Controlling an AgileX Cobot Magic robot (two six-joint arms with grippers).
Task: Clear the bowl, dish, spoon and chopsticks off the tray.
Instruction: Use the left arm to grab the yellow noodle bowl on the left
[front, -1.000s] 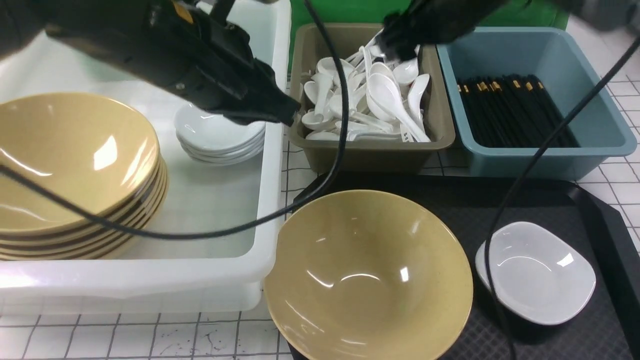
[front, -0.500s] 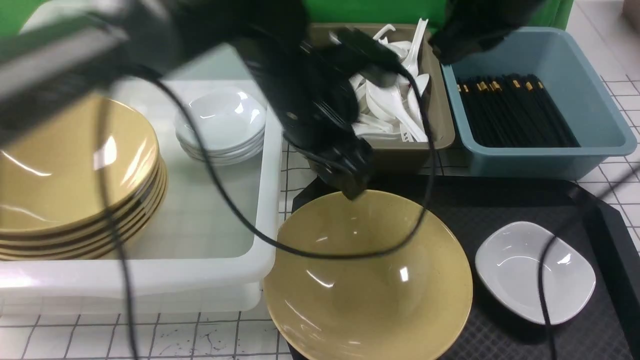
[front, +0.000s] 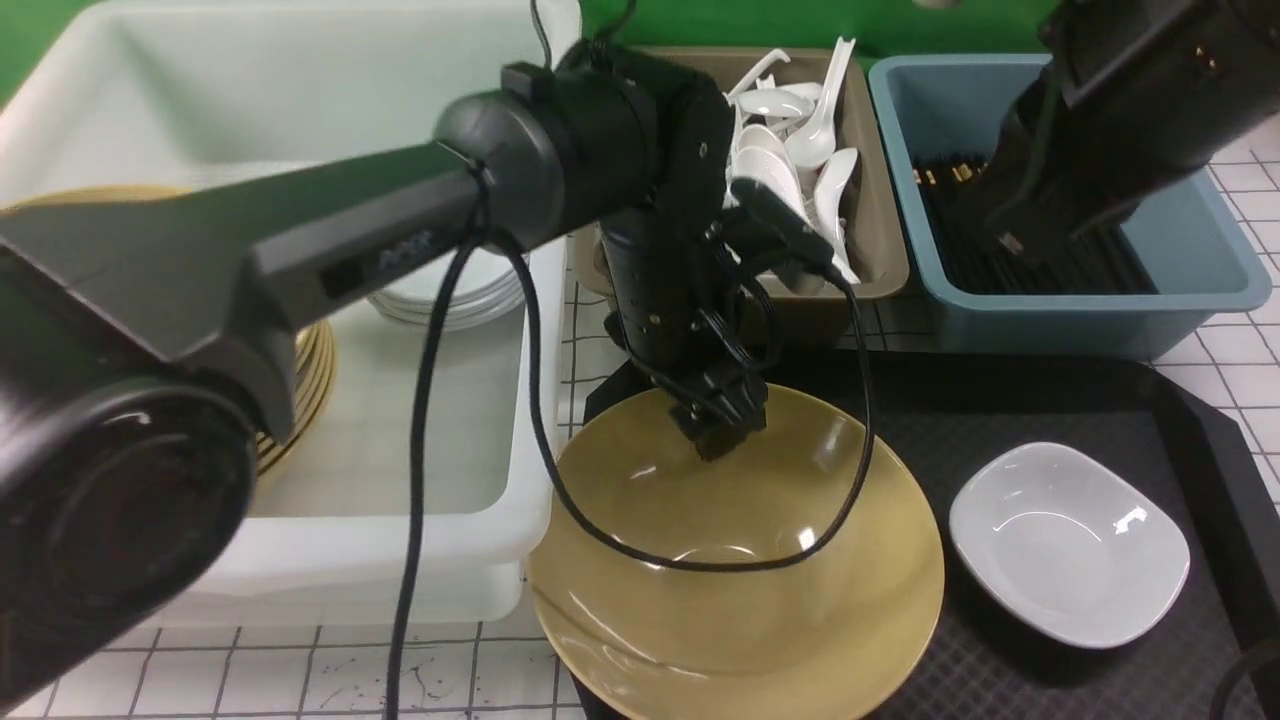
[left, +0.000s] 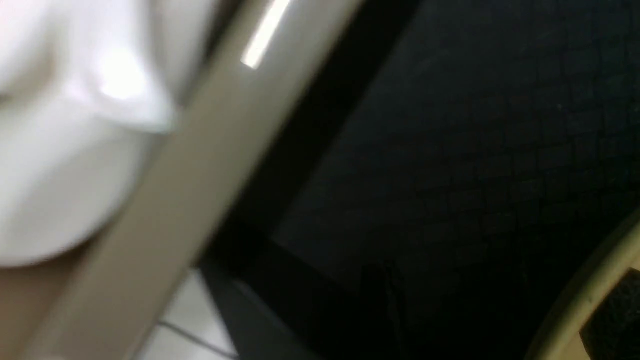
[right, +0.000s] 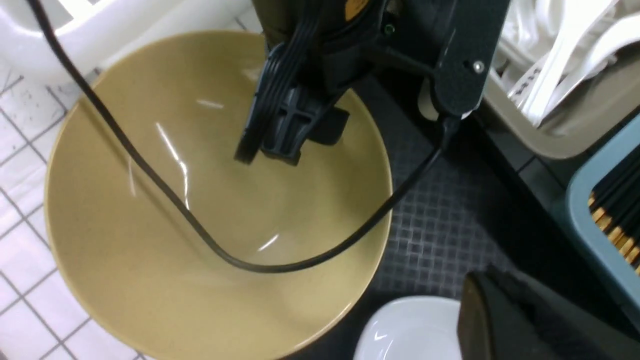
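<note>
I'm watching the left gripper (front: 716, 428) hanging over the far rim of the bowl (front: 740, 570), jaws spread wide and gripping nothing; in the wrist view one finger pad (left: 612, 327) is showing just beside the rim. The bowl is sitting on the left end of the tray (front: 1000, 400), its left edge overhanging onto the tiled table, and the dish (front: 1068, 545) is lying on the tray just to its right, not touching it. The right gripper (right: 487, 310) is hovering above the blue bin (front: 1230, 285) of black chopsticks (right: 612, 225), clamped fully closed, with nothing that I'm able to see in it.
</note>
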